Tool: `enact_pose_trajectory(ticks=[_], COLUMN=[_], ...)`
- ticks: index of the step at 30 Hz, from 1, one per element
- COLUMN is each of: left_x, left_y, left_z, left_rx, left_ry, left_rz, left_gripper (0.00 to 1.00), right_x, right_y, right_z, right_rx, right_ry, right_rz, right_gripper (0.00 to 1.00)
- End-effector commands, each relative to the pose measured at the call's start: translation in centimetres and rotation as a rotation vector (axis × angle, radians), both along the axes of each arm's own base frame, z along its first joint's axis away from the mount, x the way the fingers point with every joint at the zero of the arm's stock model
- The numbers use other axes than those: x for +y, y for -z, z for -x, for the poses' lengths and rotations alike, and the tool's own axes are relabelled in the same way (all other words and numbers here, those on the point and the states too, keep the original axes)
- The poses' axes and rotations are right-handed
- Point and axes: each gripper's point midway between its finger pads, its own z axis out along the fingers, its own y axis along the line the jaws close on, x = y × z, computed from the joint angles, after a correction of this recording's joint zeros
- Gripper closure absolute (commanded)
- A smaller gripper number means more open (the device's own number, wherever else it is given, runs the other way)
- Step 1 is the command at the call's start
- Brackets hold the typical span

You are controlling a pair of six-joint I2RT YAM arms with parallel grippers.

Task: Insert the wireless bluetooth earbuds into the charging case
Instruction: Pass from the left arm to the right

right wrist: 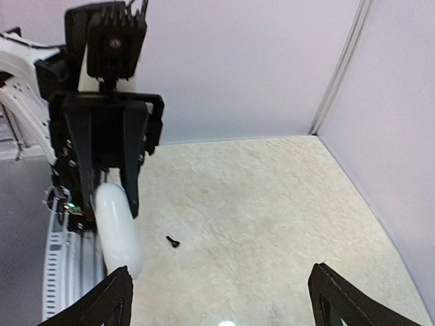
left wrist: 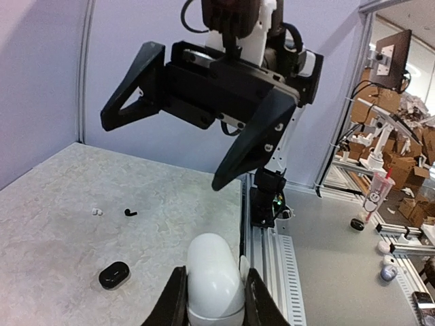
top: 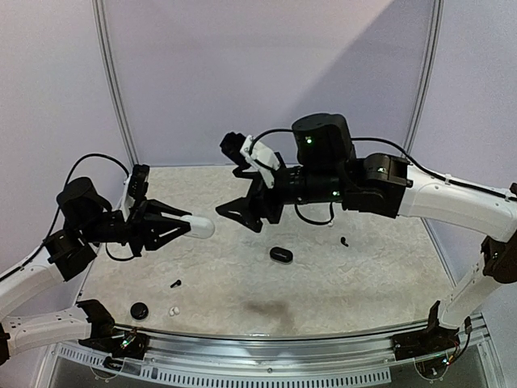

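Note:
My left gripper point(top: 191, 227) is shut on a white capsule-shaped charging case point(top: 201, 227), held in the air above the table's left side. In the left wrist view the case point(left wrist: 214, 275) sits between both fingers. My right gripper point(top: 244, 216) hangs open and empty just right of the case, jaws wide apart point(left wrist: 164, 152) point(right wrist: 221, 302). Black earbuds lie on the table at left front point(top: 175, 283) and at right point(top: 344, 241) point(left wrist: 129, 212). A white earbud point(top: 173, 310) lies near the front edge, and another white earbud point(left wrist: 97, 212) shows in the left wrist view.
A black charging case point(top: 280, 255) point(left wrist: 114, 275) lies mid-table. A round black object point(top: 139, 310) sits at front left. The table's front rail point(left wrist: 272, 258) runs below my left gripper. Light walls close the back and sides.

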Motion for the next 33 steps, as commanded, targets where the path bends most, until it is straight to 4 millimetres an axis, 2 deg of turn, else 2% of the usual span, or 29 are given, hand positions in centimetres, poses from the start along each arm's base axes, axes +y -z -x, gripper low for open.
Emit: enact_pose_trajectory(ticks=[1,4,8,9,13,15,22,23,25,26,27,30,31,33], left_x=[-0.3,-0.3,-0.3,-0.3,-0.3,-0.3,-0.3,-0.2,-0.1,0.0,0.2,1.7,2.4,4.3], left_y=[-0.4,-0.3,-0.2,-0.2,0.0,0.1,1.3,1.6,2.3,3.0,3.7,6.3,7.6,11.4], left_z=[1.0,1.0,0.9,0.9,1.0,1.0,1.0,0.9,0.5,0.6,0.9,2.5,2.9,2.9], left_rx=[-0.053,-0.055,-0.049,-0.047,-0.044,-0.044,-0.030,-0.026,-0.009,-0.003,-0.015,-0.161,-0.218,-0.222], left_ry=[0.067,0.069,0.058,0.060,0.062,0.062,0.062,0.057,0.032,0.028,0.038,0.098,0.121,0.172], left_rz=[0.002,0.001,-0.002,-0.002,-0.004,-0.006,-0.045,-0.053,-0.085,-0.118,-0.165,-0.358,-0.448,-0.675], left_gripper=[1.00,1.00,1.00,1.00,1.00,1.00,1.00,0.92,0.46,0.30,0.21,0.10,0.09,0.08], right_x=[2.0,3.4,4.6,4.9,5.0,4.9,3.6,3.5,3.2,3.0,2.7,1.6,1.1,-0.2], right_y=[1.1,2.6,4.4,4.7,4.7,4.5,3.2,2.9,3.1,3.3,3.6,5.3,6.0,7.1], right_z=[4.5,4.7,5.0,5.0,4.6,4.5,4.2,4.2,3.8,3.5,3.0,1.6,1.2,0.0], right_rx=[0.218,0.277,0.323,0.328,0.320,0.313,0.258,0.247,0.236,0.232,0.233,0.265,0.282,0.311], right_ry=[-0.197,-0.229,-0.259,-0.262,-0.255,-0.249,-0.230,-0.228,-0.204,-0.184,-0.156,-0.079,-0.048,0.034], right_rz=[-0.038,0.000,0.039,0.041,0.028,0.021,-0.015,-0.019,-0.012,-0.003,0.012,0.048,0.056,0.069], right_gripper=[0.11,0.12,0.19,0.24,0.63,0.75,1.00,1.00,1.00,1.00,1.00,1.00,1.00,1.00])
